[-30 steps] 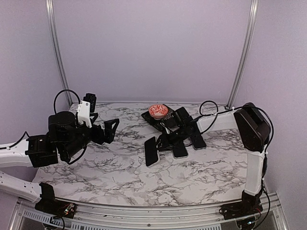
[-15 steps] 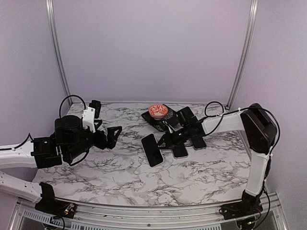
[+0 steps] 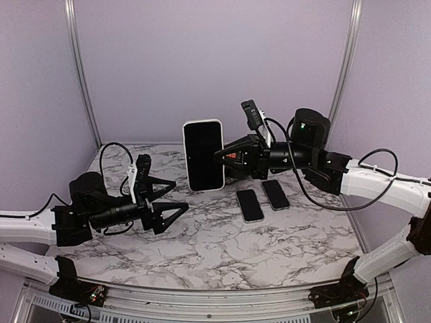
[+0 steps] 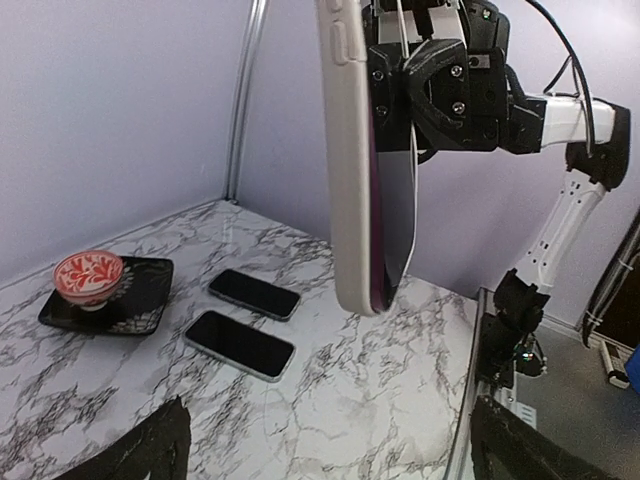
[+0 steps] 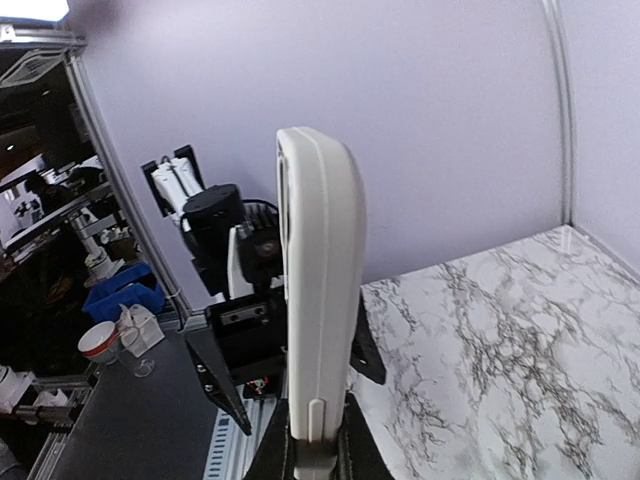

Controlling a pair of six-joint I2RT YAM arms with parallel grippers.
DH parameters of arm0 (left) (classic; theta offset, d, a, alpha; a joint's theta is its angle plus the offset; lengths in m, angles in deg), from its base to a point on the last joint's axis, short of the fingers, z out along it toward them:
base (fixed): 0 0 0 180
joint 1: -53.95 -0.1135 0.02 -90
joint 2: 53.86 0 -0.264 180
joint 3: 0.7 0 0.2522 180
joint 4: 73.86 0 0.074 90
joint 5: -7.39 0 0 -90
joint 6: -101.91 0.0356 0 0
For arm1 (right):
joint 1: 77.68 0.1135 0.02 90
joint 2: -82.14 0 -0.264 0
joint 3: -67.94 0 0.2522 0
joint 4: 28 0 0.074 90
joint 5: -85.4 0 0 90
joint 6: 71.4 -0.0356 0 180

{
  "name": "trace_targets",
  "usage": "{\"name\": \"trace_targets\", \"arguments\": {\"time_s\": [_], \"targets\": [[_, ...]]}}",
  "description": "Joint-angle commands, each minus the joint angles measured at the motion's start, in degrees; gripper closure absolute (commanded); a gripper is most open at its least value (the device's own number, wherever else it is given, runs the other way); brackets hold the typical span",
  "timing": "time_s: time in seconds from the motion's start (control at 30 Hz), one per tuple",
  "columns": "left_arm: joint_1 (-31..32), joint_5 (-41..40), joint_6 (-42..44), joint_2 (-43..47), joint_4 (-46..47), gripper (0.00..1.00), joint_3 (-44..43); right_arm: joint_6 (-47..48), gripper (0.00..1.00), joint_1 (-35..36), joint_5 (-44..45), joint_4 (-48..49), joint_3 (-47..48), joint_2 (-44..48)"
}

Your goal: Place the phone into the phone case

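Observation:
My right gripper (image 3: 227, 160) is shut on a phone in a white case (image 3: 203, 155) and holds it upright in the air above the table, its black screen facing the top camera. The left wrist view shows it edge-on (image 4: 352, 150), with the dark phone against the case's open face. The right wrist view shows the case's white edge (image 5: 322, 300) rising from my right gripper (image 5: 315, 445). My left gripper (image 3: 172, 199) is open and empty, lower and to the left of the phone, pointing toward it; its fingertips (image 4: 140, 450) frame the bottom corners of its own view.
Two bare black phones (image 3: 250, 204) (image 3: 275, 194) lie flat on the marble table (image 3: 222, 249) under my right arm. A red patterned bowl (image 4: 88, 277) sits on a black plate (image 4: 140, 300) at the back, hidden behind the held phone in the top view.
My right gripper has lifted the phone from the table into the air and turned it upright. My left gripper has swung toward the middle, jaws open, facing the phone.

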Motion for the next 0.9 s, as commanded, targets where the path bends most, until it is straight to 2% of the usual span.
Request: {"name": "trace_targets", "arguments": {"time_s": [0.0, 0.17, 0.2, 0.23, 0.4, 0.43, 0.67, 0.7, 0.73, 0.77, 0.87], "targets": [[-0.2, 14.2, 0.6, -1.4, 11.3, 0.03, -3.1, 3.1, 1.00, 3.4, -0.5, 6.1, 1.6, 1.8], [0.4, 13.4, 1.1, -2.4, 14.4, 0.04, -4.3, 3.4, 1.00, 5.0, -2.4, 6.7, 2.1, 2.4], [0.5, 13.2, 1.3, -2.9, 14.5, 0.06, -4.7, 3.9, 1.00, 5.4, -2.5, 6.2, 2.4, 2.2], [0.6, 13.3, 1.4, -3.8, 14.5, 0.12, -5.3, 4.3, 1.00, 5.6, -2.2, 5.7, 2.5, 2.0], [0.9, 15.8, 0.6, -7.3, 14.4, 0.91, -7.6, 4.2, 1.00, 5.7, -2.0, 5.8, 2.3, 2.1], [0.9, 15.5, 0.6, -7.4, 14.4, 1.00, -7.6, 4.3, 1.00, 5.7, -1.8, 5.8, 2.1, 2.4], [1.0, 15.4, 1.7, -6.7, 14.2, 0.98, -7.1, 4.8, 1.00, 5.7, -1.0, 5.7, 1.3, 3.9], [1.0, 15.5, 1.7, -7.0, 14.1, 0.71, -7.0, 4.8, 1.00, 5.6, -1.1, 5.8, 1.3, 3.9], [1.0, 15.3, 1.6, -7.2, 14.0, 0.58, -7.0, 4.7, 1.00, 5.7, -1.3, 6.0, 1.3, 3.9], [1.0, 15.3, 1.7, -7.6, 13.9, 0.56, -7.0, 4.7, 1.00, 5.7, -1.4, 6.1, 1.3, 4.0], [1.0, 15.3, 1.6, -8.5, 13.6, 0.61, -7.3, 4.7, 1.00, 5.7, -1.4, 6.3, 1.3, 4.1]]}}
